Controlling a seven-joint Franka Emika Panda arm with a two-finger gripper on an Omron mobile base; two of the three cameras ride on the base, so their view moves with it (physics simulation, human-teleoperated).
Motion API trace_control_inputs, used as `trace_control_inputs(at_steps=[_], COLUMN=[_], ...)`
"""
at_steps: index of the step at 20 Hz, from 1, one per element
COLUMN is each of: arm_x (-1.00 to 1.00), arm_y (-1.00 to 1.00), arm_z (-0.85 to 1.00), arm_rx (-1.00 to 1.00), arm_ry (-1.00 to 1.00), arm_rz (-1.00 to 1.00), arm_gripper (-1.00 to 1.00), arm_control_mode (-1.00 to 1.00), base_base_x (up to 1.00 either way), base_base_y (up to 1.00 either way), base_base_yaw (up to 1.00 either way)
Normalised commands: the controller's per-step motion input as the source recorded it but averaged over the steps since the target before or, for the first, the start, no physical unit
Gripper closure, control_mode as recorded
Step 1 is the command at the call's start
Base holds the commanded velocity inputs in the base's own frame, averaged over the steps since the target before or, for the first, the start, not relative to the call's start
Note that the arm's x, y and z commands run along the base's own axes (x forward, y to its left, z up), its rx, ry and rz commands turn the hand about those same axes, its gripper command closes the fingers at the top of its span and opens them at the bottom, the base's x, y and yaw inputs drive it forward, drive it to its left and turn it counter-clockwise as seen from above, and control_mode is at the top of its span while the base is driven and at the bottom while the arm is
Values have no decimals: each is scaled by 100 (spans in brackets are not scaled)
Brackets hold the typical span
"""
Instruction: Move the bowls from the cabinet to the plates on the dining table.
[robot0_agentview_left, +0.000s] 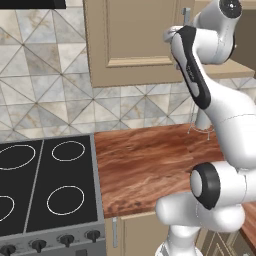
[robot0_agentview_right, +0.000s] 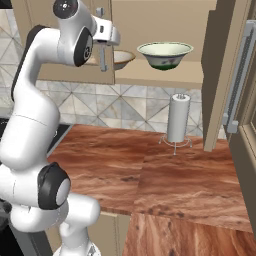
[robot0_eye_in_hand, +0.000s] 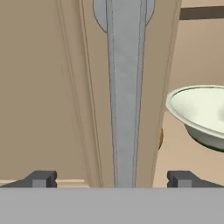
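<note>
The cabinet (robot0_agentview_right: 150, 20) hangs over the counter, its right door (robot0_agentview_right: 220, 75) swung open and its left door (robot0_agentview_left: 135, 40) closed. On its shelf stand the two bowls: the pale green-white bowl (robot0_agentview_right: 165, 54) in plain sight, and the cream bowl (robot0_agentview_right: 124, 58) half hidden behind the left door's edge. My gripper (robot0_agentview_right: 104, 47) is open at the left door's silver bar handle (robot0_eye_in_hand: 125, 96). In the hand view the handle runs up between the two fingertips (robot0_eye_in_hand: 41, 178), and a pale bowl (robot0_eye_in_hand: 201, 111) shows to its right. The plates and the dining table are out of view.
Below the cabinet lies a reddish wood counter (robot0_agentview_left: 150, 165) with a black stove (robot0_agentview_left: 45, 185) at its left. A paper towel holder (robot0_agentview_right: 177, 120) stands at the back of the counter under the shelf. The open door's long handle (robot0_agentview_right: 242, 75) juts out at the right.
</note>
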Motion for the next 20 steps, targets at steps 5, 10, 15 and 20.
trace_control_inputs(at_steps=[5, 10, 15, 20], arm_x=[24, 25, 20, 16], arm_y=[-6, -6, -4, 0], arm_z=[0, 0, 0, -4], arm_rx=[1, 0, 0, -1], arm_ry=[-1, -3, -5, -6], arm_rz=[1, 1, 1, 0], arm_gripper=[-100, -100, -100, 100], arm_control_mode=[-100, -100, -100, -100], base_base_x=[0, 0, 0, 0], base_base_y=[0, 0, 0, 0], base_base_yaw=[0, 0, 0, 0])
